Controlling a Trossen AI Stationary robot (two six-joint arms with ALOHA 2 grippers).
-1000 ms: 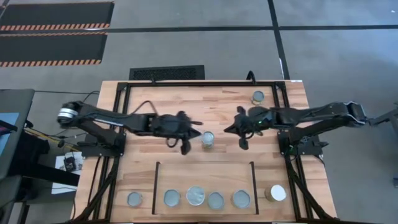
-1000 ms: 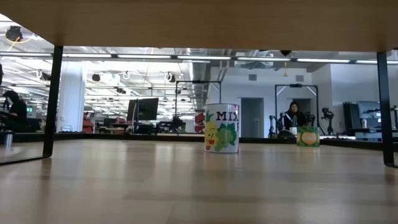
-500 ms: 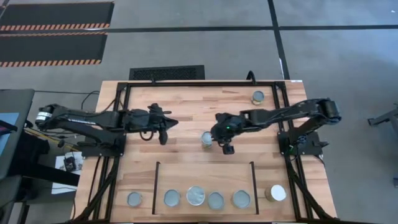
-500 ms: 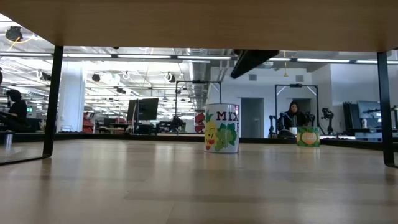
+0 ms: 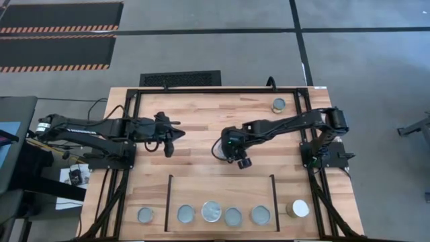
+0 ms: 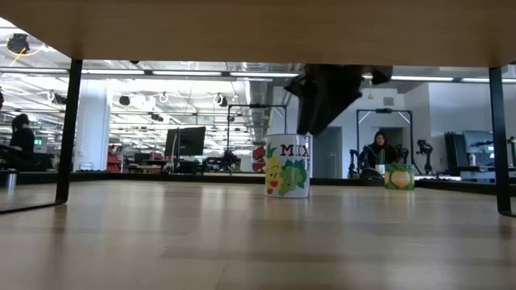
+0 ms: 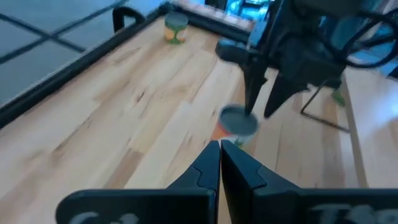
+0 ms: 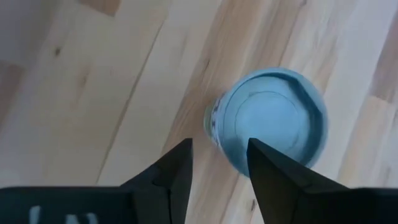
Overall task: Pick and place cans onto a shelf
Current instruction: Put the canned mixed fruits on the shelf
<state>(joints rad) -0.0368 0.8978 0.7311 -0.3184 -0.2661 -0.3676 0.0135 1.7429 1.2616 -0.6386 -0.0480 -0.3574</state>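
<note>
A can with a fruit label stands upright on its base at the middle of the table; its round top shows in the right wrist view and in the left wrist view. My right gripper hovers open just above it, fingers pointing down, touching nothing. My left gripper is shut and empty, left of the can. The shelf lies near the front edge between two black bars, with several cans on it, such as the wide one.
One can stands left of the shelf's bars and a white-topped one right of them. Another can stands at the far right. A black frame runs along the table's sides and far edge.
My right gripper has swung from the table's right toward its middle and come down over the middle can. My left gripper has drawn back from that can toward the table's left edge. The can has stayed where it was.
</note>
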